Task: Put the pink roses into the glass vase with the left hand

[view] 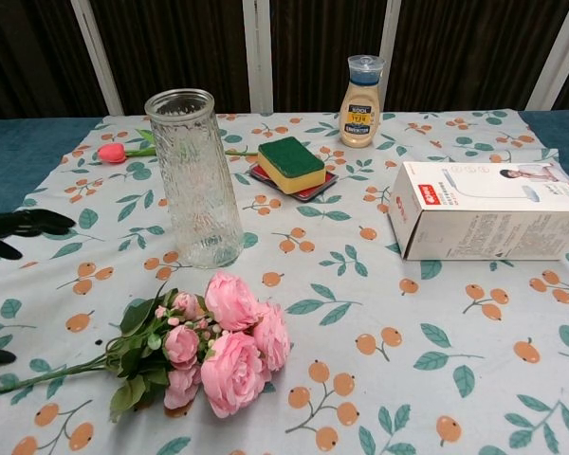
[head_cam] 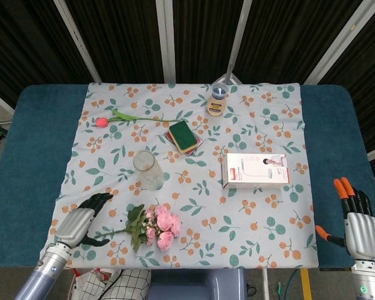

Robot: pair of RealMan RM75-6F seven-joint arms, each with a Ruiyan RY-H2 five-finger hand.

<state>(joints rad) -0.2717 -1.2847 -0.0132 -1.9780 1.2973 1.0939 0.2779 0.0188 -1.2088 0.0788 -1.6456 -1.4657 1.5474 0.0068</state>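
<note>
Step in hand: approach. The left hand (head_cam: 81,222), fingers spread and empty, hovers over the stem end of the pink roses (head_cam: 159,226), which lie flat at 6 o'clock of the ribbed, cylindrical glass vase (head_cam: 146,169). Next move: grip the thin green stems, then upend the soft blooms.

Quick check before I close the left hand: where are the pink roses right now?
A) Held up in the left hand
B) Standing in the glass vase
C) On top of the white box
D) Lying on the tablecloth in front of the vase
D: the pink roses lie flat on the tablecloth in front of the upright, empty glass vase, and the left hand sits open by the stem end, holding nothing.
</note>
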